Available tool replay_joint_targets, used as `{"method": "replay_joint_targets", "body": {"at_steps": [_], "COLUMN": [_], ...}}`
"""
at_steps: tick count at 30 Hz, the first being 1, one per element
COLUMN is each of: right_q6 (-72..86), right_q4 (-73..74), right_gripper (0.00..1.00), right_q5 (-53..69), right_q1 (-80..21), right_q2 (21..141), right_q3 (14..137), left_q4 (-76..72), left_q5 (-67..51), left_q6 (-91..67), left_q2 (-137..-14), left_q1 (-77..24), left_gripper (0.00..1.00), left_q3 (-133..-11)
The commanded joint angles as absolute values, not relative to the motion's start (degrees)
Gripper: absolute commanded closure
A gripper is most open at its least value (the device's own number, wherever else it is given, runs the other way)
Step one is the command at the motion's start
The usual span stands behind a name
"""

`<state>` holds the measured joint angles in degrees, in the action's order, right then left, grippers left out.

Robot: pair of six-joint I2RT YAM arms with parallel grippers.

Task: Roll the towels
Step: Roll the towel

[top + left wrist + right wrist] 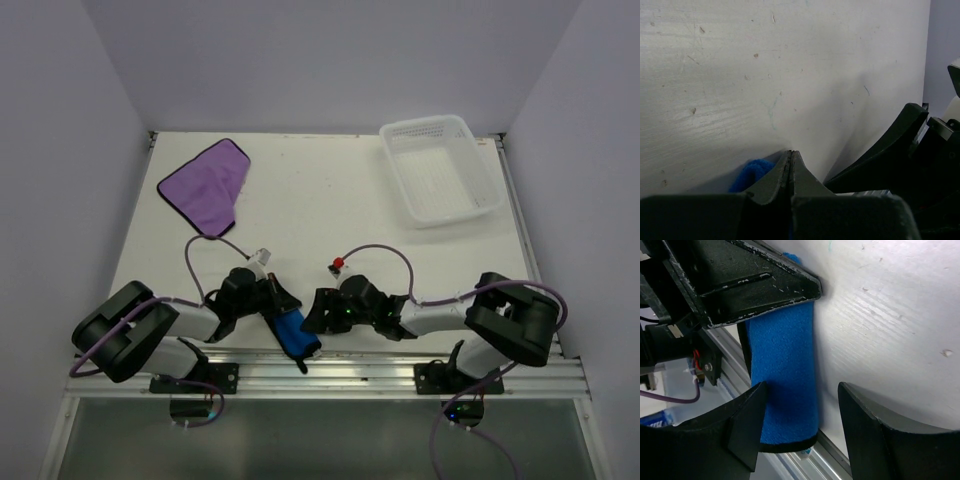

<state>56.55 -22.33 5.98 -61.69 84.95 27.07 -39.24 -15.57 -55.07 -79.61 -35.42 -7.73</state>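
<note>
We work over a broad white table (320, 200), with the white basket (440, 175) in its far right corner, well apart from everything we need to touch. The purple towel (205, 185) lies open and mostly flat in the far left corner, one corner pointing toward us. The blue towel (782, 370) is at the near edge between the two arms, already a tight, stubby roll with its dark-hemmed end over the metal rail. Both cloths look light, soft and limp. We judge they will sag and unwind the moment nothing holds them, and their napped surface should grip the pads rather than slide. Neither is fragile, so a firm pinch does no harm. For the blue roll, the safest hold is across its middle, squeezing the layers together. For the purple one, we would take a hemmed corner or edge, where the stitching gives some body. The left gripper (791, 162) has its jaws fully together and lies over the far end of the blue roll. We see no cloth between the fingers, so we cannot tell whether it pinches a fold or only pins the roll down. The right gripper (802, 387) stands partly open astride the near end of the roll. One finger sits just beside the cloth, bare table shows between the other finger and the roll, and the gripper holds nothing.
</note>
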Motion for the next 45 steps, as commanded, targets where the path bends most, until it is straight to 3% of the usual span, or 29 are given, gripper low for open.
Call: {"method": "replay_joint_targets", "body": {"at_steps": [1, 12, 20, 28, 37, 45], "right_q6": [60.6, 61.1, 57.2, 53.7, 45.4, 42.2], "right_q4": [-31.8, -34.9, -28.5, -20.5, -0.2, 9.6], "right_gripper": [0.37, 0.38, 0.45, 0.46, 0.72, 0.86], "right_q5": [11.2, 12.9, 11.5, 8.5, -6.0, -14.4], "right_q1": [-61.2, -61.3, -62.8, -65.6, -71.6, -74.6], "right_q2": [88.4, 91.5, 93.7, 95.4, 94.0, 93.2], "right_q3": [27.4, 27.2, 30.4, 34.8, 44.0, 48.4], "left_q4": [-34.0, -34.1, -34.3, -34.4, -34.2, -28.2], "left_q5": [-11.3, -11.2, -11.2, -11.3, -11.7, -11.2], "left_q6": [-52.0, -52.0, -52.1, -52.1, -52.3, -50.5], "left_q2": [-79.5, -79.3, -79.3, -79.2, -78.6, -74.9], "left_q1": [-35.2, -35.2, -35.2, -35.2, -35.2, -35.2], "left_gripper": [1.0, 1.0, 1.0, 1.0, 1.0, 0.98], "left_q3": [-6.7, -6.2, -5.9, -5.9, -6.1, -9.0]}}
